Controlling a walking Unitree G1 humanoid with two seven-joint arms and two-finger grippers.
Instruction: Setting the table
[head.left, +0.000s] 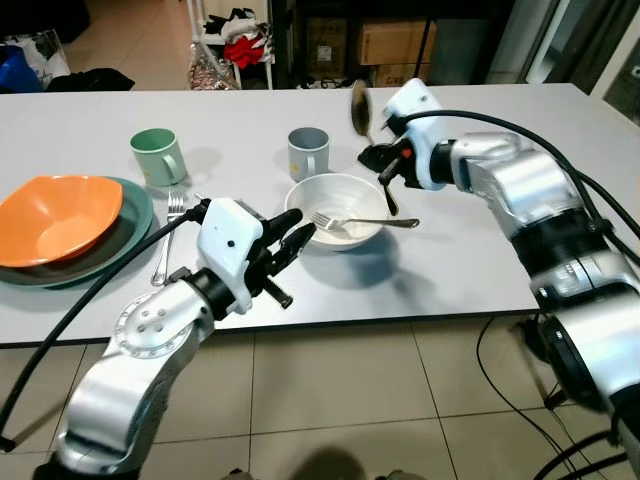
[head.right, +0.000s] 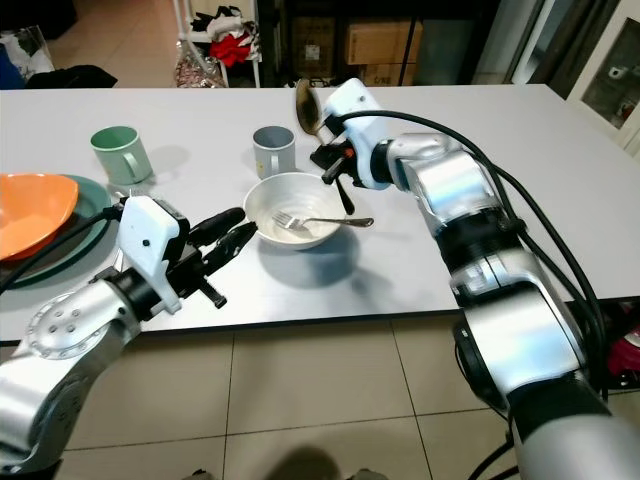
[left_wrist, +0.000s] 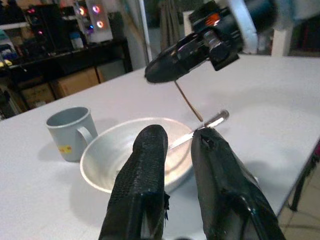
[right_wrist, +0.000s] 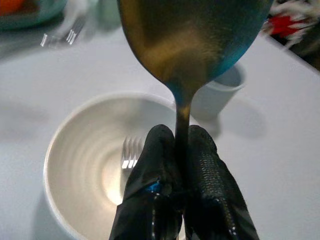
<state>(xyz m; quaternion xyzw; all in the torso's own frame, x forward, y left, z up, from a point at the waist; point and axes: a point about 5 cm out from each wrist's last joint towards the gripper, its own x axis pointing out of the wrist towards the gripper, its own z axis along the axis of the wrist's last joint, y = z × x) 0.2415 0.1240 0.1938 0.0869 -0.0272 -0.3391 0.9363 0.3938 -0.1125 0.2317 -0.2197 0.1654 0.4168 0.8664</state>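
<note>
At the bottom left of the head view, the left arm bends up from the floor side, its elbow low and its wrist raised to the table (head.left: 470, 270) edge. The left gripper (head.left: 292, 240) reaches toward the centre of the frame, its two black fingers (left_wrist: 142, 175) a narrow gap apart and holding nothing, their tips just short of the bowl's (head.left: 335, 210) near rim.

The white bowl sits at the centre of the frame on the grey table. A fork (head.left: 365, 222) lies in it, tines down inside and handle resting over the right rim, pointing right.

Left of the left gripper, a second fork (head.left: 172, 225) lies on the table beside a green plate (head.left: 125, 245) at the left edge, which carries an orange bowl (head.left: 55, 215).

The right arm comes in from the lower right, rises along the right edge and bends leftward over the table. Its gripper (head.left: 385, 160) hangs above the far right side of the white bowl, fingers clamped on the handle of a spoon (head.left: 359, 108). The spoon stands nearly upright, its dark bowl end uppermost, above centre in the frame; the handle's tail sticks out below the fingers.

Beyond the bowl stands a grey mug (head.left: 308, 150), and to the upper left a green mug (head.left: 157, 155). Past the table's far edge are cardboard boxes (head.left: 390, 45) and a rack of clothes (head.left: 240, 45).
</note>
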